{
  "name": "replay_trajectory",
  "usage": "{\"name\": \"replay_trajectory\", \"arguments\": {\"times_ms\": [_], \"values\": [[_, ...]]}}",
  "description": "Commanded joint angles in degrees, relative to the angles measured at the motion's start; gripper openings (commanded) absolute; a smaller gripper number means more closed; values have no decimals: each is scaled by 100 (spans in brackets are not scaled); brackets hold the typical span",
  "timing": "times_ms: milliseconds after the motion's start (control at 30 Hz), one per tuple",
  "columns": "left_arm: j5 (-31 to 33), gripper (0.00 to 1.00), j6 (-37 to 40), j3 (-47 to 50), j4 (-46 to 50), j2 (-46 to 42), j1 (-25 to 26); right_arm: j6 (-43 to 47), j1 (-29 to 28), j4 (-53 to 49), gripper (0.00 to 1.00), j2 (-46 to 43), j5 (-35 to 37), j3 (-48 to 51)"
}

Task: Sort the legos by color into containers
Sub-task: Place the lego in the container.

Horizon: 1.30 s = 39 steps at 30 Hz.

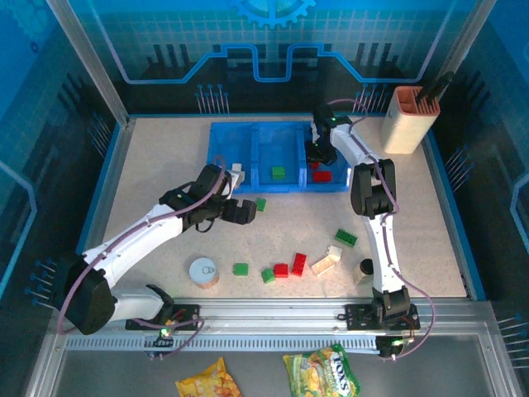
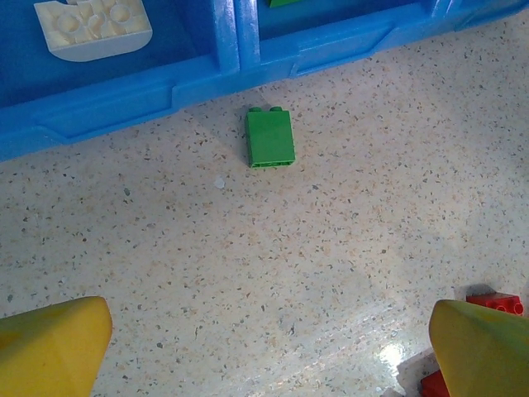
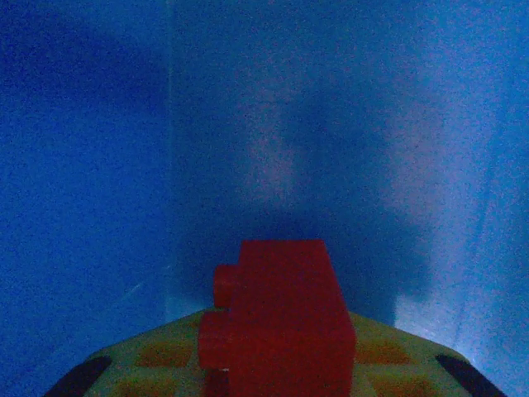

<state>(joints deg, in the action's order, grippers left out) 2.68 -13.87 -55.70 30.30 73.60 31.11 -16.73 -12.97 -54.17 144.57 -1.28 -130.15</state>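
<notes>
Crinkled foil wrapped the two nearest things, a yellow packet [image 1: 202, 382] and a green packet [image 1: 321, 372], lying in front of the arms' rail. Beyond the rail, the speckled stone-look table [image 1: 149, 182] carried one round tin [image 1: 202, 273] and seven loose bricks [image 1: 298, 264] of smooth plastic: four green, two red, one cream.

Farthest of these, the lone green brick [image 1: 260, 203] [image 2: 270, 137] was oblong with two studs on its far end. It lay just short of the bin's front wall, not touching it. The left gripper [image 1: 244, 212] [image 2: 264, 356] hovered over bare table before that brick, its yellow wedge-shaped fingertips wide apart and empty.

Next came the blue bin [image 1: 248, 186], glossy moulded plastic split into three rectangular compartments. One studded cream brick [image 1: 237, 174] [image 2: 92, 29] sat in the left, one middle green brick [image 1: 278, 173] in the centre, one lying red brick [image 1: 322, 175] in the right. The right gripper [image 1: 316, 155] [image 3: 277, 364] reached down into that right compartment, clamped on the held red brick [image 3: 281, 314].

One tall beige holder [image 1: 409, 120] with an orange top stood at the far right corner.
</notes>
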Motion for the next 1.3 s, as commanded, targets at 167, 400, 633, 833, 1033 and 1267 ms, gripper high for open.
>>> {"name": "replay_trajectory", "arguments": {"times_ms": [167,400,633,833,1033,1267], "values": [[-110,99,-181,-149,168,5,-23,-131,71,-2,37,-97,-293,-33],[-129,99,-144,-199,184,53,-26,-128,75,-57,41,-465,-290,68],[-83,96,-202,-263,243,126,-26,-69,71,-144,43,-933,-215,370],[-189,91,-296,-455,451,383,-16,-36,76,-80,43,-1499,-202,976],[-225,87,-343,-654,620,698,89,-36,71,94,44,-2220,-206,1886],[-191,84,-506,-775,621,1076,295,-89,66,262,44,-3105,-180,3109]]}}
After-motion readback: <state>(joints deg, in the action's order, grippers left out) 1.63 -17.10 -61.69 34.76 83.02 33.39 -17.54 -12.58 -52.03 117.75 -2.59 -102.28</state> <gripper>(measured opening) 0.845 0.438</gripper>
